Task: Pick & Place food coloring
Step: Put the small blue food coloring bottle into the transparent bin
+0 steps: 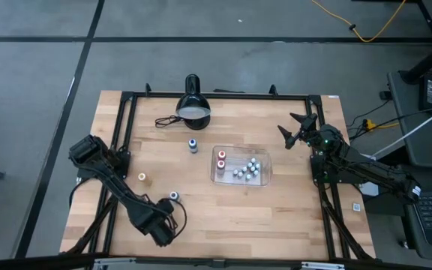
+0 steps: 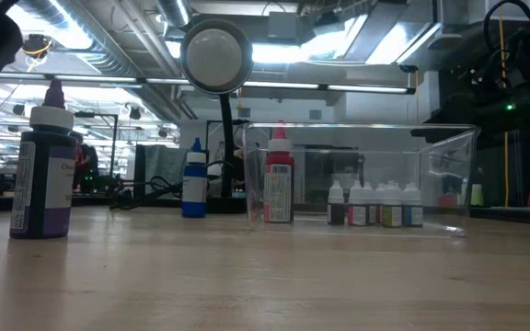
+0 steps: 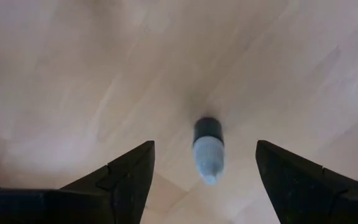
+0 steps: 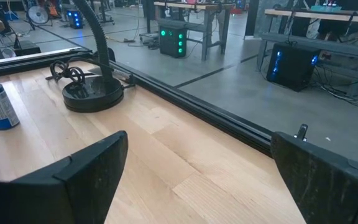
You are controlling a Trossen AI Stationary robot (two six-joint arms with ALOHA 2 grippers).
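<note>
On the left, the left gripper (image 3: 204, 186) hovers over the near part of the desk (image 1: 276, 217), fingers (image 3: 126, 180) spread wide and empty. A pale-topped food coloring bottle (image 3: 207, 149) stands upright between them, touching neither, as far as the wrist view shows. An orange-topped bottle (image 1: 142, 178) stands well apart, a blue-topped one (image 1: 193, 145) near the black lamp (image 1: 193, 109). The clear tray (image 1: 265, 180) at mid-desk holds two red-topped bottles (image 1: 221, 160) and a cluster of small pale ones (image 1: 247, 172). At the far right edge, the right gripper (image 1: 297, 129) waits, open and empty.
</note>
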